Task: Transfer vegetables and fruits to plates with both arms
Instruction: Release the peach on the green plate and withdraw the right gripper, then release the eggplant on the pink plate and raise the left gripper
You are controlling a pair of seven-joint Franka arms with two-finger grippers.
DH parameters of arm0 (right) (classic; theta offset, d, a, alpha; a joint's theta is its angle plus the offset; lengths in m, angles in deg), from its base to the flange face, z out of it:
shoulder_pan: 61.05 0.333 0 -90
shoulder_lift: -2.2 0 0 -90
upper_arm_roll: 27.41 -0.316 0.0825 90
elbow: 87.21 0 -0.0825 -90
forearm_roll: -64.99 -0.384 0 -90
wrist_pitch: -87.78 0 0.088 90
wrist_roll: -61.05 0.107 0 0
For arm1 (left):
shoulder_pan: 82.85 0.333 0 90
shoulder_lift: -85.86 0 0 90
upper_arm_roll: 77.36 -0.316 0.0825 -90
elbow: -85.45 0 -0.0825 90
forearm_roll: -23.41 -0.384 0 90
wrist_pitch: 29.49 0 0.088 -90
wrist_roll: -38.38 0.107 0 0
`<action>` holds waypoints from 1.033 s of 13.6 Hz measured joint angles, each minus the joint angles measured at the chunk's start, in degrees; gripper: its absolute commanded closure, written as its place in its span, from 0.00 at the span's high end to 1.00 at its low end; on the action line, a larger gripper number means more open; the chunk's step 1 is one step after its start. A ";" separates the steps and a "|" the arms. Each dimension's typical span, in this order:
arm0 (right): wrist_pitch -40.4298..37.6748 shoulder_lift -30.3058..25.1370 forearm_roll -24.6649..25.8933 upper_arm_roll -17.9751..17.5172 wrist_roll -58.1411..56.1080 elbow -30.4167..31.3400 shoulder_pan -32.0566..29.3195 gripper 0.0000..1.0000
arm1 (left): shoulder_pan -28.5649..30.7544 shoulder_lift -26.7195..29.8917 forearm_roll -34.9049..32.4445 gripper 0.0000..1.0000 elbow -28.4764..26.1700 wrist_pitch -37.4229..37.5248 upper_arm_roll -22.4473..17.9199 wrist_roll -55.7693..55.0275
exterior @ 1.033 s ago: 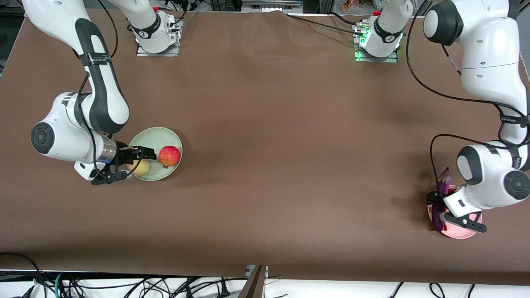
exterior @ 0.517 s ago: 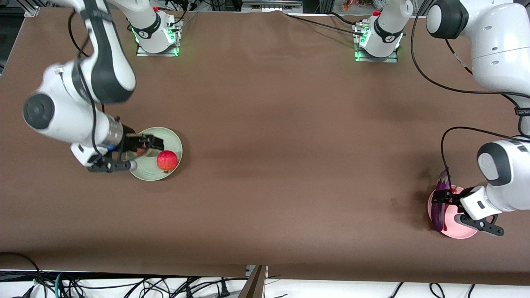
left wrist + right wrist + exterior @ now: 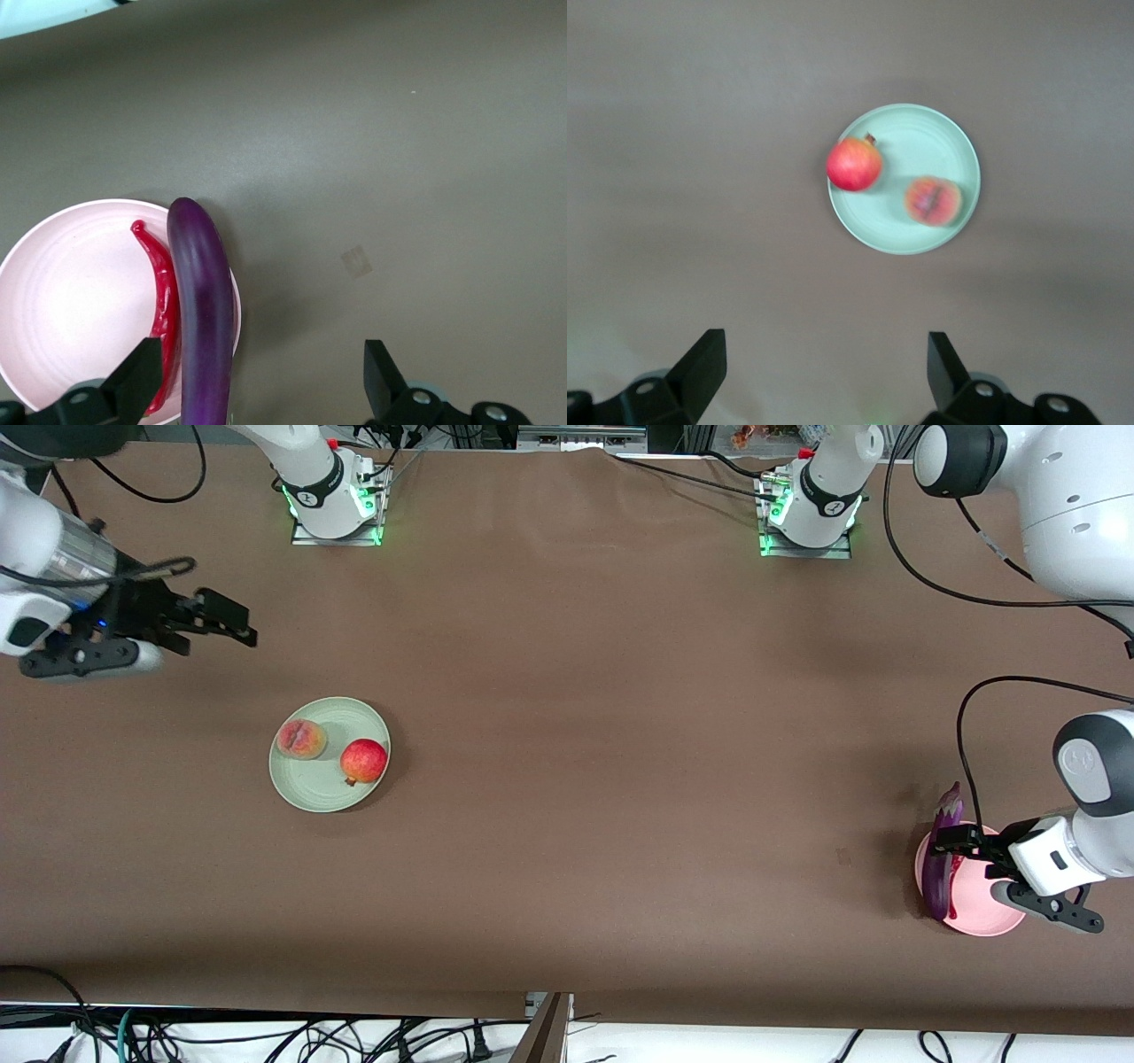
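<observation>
Peach [image 3: 302, 739] and pomegranate [image 3: 363, 761] lay on the green plate [image 3: 312, 795] as the right gripper [image 3: 232, 622], fingers apart, had lifted away; eggplant [image 3: 939, 864] and chili [image 3: 159, 297] rested on the pink plate [image 3: 983, 926], the left gripper [image 3: 961, 843] spread wide above, so the transfer looked done.

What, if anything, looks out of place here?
Only the eggplant: it lies across the pink plate's rim, its stem end overhanging onto the table beside the chili pepper. The fruits sit fully inside the green plate.

You see the right arm's black two-finger gripper [image 3: 232, 622] lifted from the pale green round plate [image 3: 310, 797] to the frame's upper left, uncovering the pinkish-orange peach [image 3: 302, 739]; the left gripper [image 3: 955, 843] retreats toward the right edge.
</observation>
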 measured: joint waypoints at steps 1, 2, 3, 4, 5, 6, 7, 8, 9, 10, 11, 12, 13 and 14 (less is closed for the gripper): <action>-0.51 0.00 1.46 -1.00 -0.03 -0.13 -0.38 1.00 | -0.06 0.16 0.00 1.00 0.00 0.09 -0.01 -0.15; -0.77 0.01 2.57 -2.87 -0.03 -0.13 -1.79 1.00 | -0.29 0.27 0.00 1.00 0.00 0.18 0.00 -0.88; -0.85 -0.07 3.47 -5.13 -0.09 -0.14 -3.85 1.00 | -0.63 0.44 0.00 1.00 0.00 0.43 0.00 -2.20; -0.89 -0.41 4.68 -7.11 -0.21 -0.15 -5.69 1.00 | -1.03 0.79 0.00 1.00 0.01 1.44 0.00 -3.82; -1.11 -1.03 5.64 -8.18 -0.28 -0.13 -6.72 1.00 | -1.48 1.39 0.00 1.00 0.07 3.15 -0.01 -5.69; -1.47 -1.78 6.10 -8.59 -0.31 -0.09 -7.11 1.00 | -1.91 2.26 -0.26 1.00 0.23 5.03 -0.05 -7.58; -1.70 -2.47 6.37 -8.69 -0.31 0.00 -7.22 1.00 | -2.36 3.59 -1.36 1.00 0.45 6.79 -0.08 -9.53; -1.73 -2.93 6.80 -8.72 -0.31 0.06 -7.23 1.00 | -2.85 5.46 -3.06 1.00 0.56 7.94 -0.07 -11.38; -1.72 -3.12 7.25 -8.77 -0.31 0.12 -7.24 1.00 | -3.65 7.87 -5.05 1.00 0.21 9.06 -0.07 -12.82; -1.61 -3.11 7.46 -8.85 -0.31 0.15 -7.24 1.00 | -4.93 10.80 -7.17 1.00 -1.09 9.62 -0.08 -14.13; -1.41 -3.03 7.55 -8.93 -0.31 0.16 -7.24 1.00 | -6.23 13.74 -8.77 1.00 -2.92 9.46 -0.12 -15.77; -1.03 -2.95 7.65 -8.96 -0.31 0.16 -7.24 1.00 | -7.12 16.54 -9.63 1.00 -4.81 9.14 -0.19 -17.16; -0.75 -2.95 7.76 -9.01 -0.31 0.15 -7.24 1.00 | -7.49 19.48 -9.96 1.00 -6.93 8.94 -0.21 -17.97; -0.62 -2.95 7.99 -9.12 -0.31 0.01 -7.24 1.00 | -7.50 22.32 -10.00 1.00 -8.93 8.88 -0.38 -18.12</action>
